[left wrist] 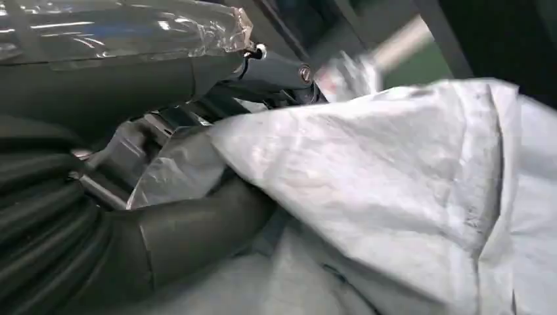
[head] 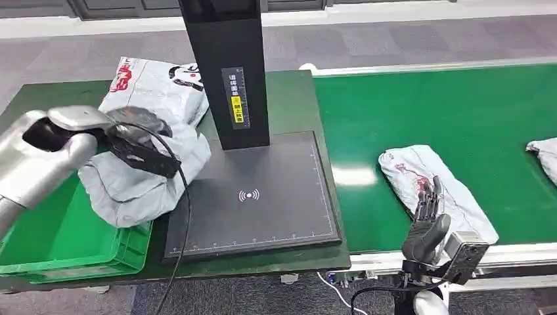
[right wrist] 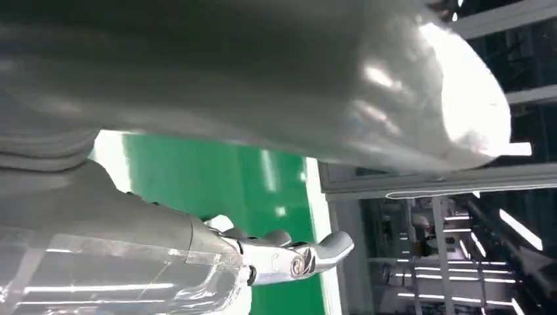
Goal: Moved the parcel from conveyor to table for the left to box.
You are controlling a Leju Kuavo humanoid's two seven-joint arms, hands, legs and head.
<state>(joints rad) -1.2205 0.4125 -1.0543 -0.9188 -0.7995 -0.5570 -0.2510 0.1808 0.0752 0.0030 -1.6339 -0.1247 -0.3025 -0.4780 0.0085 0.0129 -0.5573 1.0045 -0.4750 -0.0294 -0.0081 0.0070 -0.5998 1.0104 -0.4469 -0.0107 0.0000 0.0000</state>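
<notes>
1. Grey carpeted floor is seen behind a green conveyor belt (head: 453, 111) and a dark green table (head: 292, 98) standing edge to edge.
2. A black scanning stand (head: 226, 72) rises from its flat grey pad (head: 263, 197) on the table and would be in the way of any sweep from belt to crate.
3. A green crate (head: 66, 243) sits at the table's left end, with a bagged parcel (head: 154, 82) lying behind it.
4. A grey poly-bag parcel (head: 141, 174) is gripped by the left hand (head: 141, 144) over the crate's rim; it is judged soft, light and slippery, best gathered by a fold.
5. Another parcel (head: 433, 187) lies on the belt, behind the raised right hand (head: 427, 210), fingers spread and holding nothing.
</notes>
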